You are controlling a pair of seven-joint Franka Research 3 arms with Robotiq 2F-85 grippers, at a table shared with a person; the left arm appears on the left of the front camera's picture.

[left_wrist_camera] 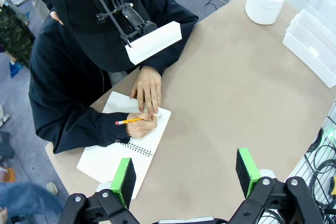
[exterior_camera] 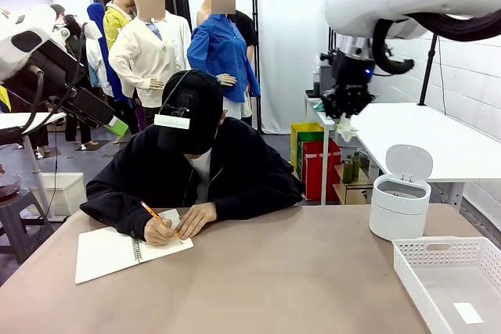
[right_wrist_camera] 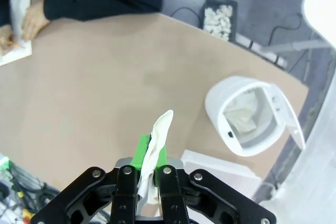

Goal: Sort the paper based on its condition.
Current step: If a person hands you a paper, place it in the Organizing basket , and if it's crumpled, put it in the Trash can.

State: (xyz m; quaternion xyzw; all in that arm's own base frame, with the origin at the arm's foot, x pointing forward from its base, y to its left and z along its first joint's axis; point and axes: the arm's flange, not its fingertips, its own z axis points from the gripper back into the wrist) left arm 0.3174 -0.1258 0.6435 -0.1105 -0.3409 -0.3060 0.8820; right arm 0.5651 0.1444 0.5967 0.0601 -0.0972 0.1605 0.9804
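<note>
Closest to the front camera, a white slotted basket (exterior_camera: 450,283) sits at the table's (exterior_camera: 297,271) near right corner with a small flat slip of paper (exterior_camera: 468,313) lying inside it. Just beyond it stands a white bin (exterior_camera: 399,207) with its lid flipped up, and the right wrist view shows crumpled paper already inside. High above that bin hangs the right gripper (right_wrist_camera: 152,158), its green pads pinched tight on a crumpled piece of white paper (right_wrist_camera: 156,145) that sticks out past the fingertips; from this gripper's own view the bin lies below and off to one side, well apart. The left gripper (left_wrist_camera: 186,174) hovers with its jaws spread wide and nothing between them, looking down on the table edge near a spiral notebook (left_wrist_camera: 123,148). Beyond its fingers, a person in a black cap and dark top leans over that notebook, one hand (left_wrist_camera: 142,125) writing with an orange pencil (left_wrist_camera: 128,121) and the other hand (left_wrist_camera: 148,88) resting flat on the page.
</note>
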